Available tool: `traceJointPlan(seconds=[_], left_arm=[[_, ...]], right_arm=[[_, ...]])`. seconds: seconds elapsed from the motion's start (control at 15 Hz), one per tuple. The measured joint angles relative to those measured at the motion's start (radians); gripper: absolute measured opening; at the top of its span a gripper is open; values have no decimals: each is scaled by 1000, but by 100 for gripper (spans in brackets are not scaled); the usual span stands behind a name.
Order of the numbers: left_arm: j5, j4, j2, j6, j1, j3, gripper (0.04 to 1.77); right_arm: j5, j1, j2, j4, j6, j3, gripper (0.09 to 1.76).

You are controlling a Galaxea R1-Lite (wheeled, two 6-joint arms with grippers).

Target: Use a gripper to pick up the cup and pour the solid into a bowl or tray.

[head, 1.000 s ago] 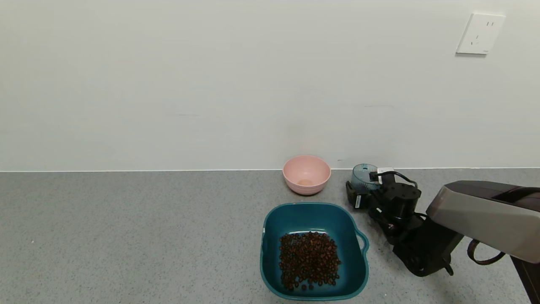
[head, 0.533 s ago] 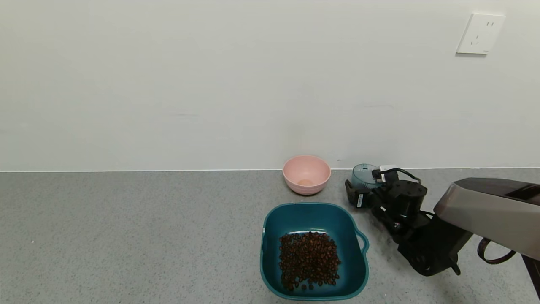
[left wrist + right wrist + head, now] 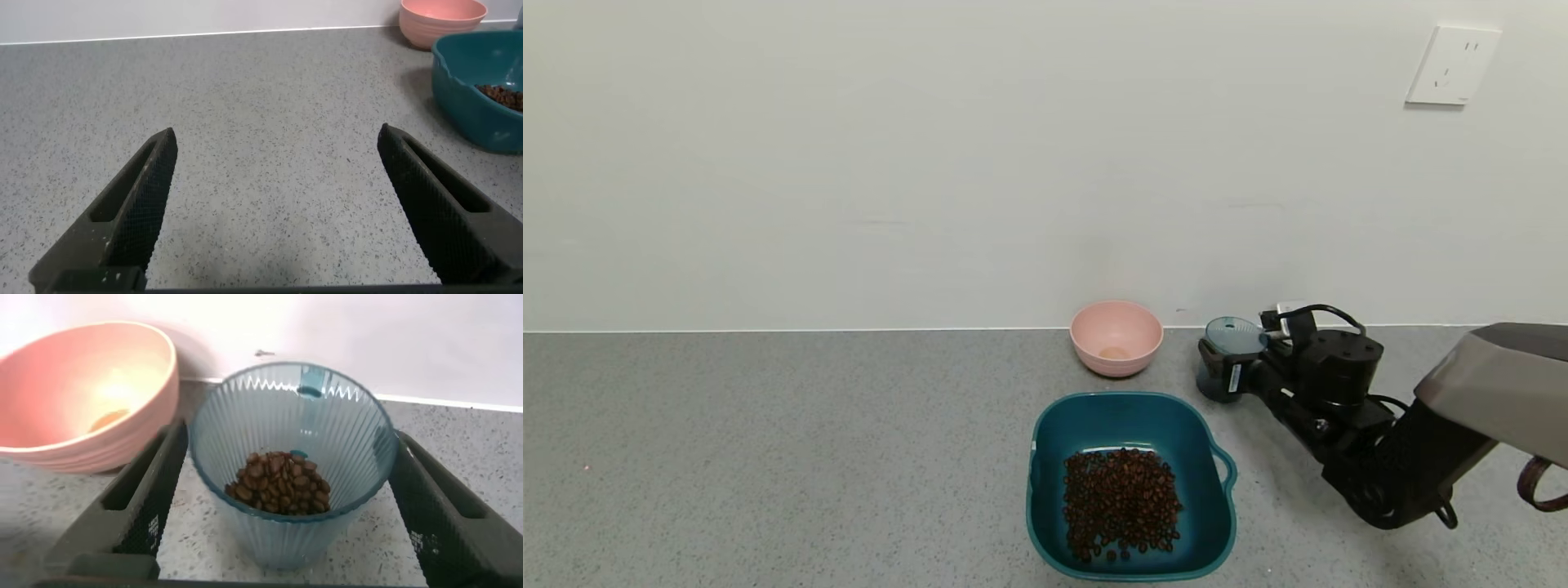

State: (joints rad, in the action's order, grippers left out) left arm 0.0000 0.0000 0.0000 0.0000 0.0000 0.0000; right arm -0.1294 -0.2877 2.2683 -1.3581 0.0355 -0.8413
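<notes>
Since a second ago our right gripper has drawn back, its fingers wide around the ribbed cup of coffee beans, beside the pink bowl.

The head view looks forward and down across the counter toward the wall. The left wrist view skims low over it, sharing the teal basin and pink bowl; the right wrist view sits close above the cup, sharing that bowl.
</notes>
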Motion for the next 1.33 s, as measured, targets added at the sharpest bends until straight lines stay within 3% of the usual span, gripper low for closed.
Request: traceJointPlan(seconds=[0.4, 0.93, 1.33], left_arm=[[0, 0, 0, 0, 0, 0, 176], [0, 0, 0, 0, 0, 0, 176], [0, 0, 0, 0, 0, 0, 176]], right_arm=[[14, -9, -193, 178, 14, 44, 170], [49, -1, -550, 626, 16, 52, 170], [98, 3, -915, 1054, 11, 49, 170]])
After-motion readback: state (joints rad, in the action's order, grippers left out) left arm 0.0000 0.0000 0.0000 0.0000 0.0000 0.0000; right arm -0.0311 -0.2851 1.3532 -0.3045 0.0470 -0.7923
